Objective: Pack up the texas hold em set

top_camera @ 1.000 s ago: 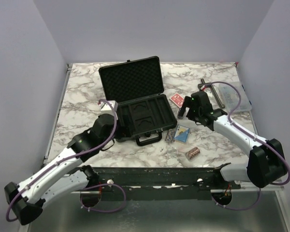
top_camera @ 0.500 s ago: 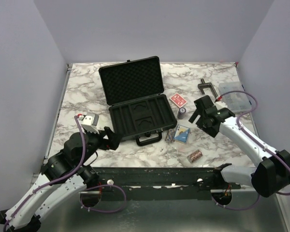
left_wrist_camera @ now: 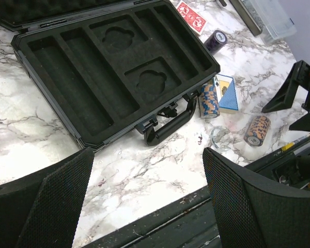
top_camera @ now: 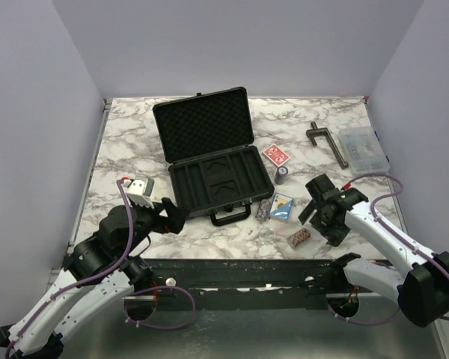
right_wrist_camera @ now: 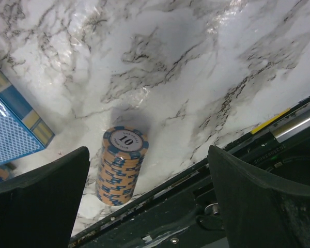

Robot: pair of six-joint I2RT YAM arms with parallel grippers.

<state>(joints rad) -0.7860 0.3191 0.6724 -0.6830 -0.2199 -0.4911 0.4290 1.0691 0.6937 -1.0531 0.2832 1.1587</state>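
Jaws wide; case [top_camera: 221, 179] lies open.

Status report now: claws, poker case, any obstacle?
Left claw open, right claw open, both empty. Case open, nothing inside. Chip stack lying ahead of right claw. No obstacle seen.

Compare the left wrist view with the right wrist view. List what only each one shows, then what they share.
Left wrist only: the open black case, the red deck, a dark chip stack and the clear box. Right wrist only: the "10" printed on the end face of the chip roll. Both: the orange chip roll lying on its side, the blue deck and the marble table.
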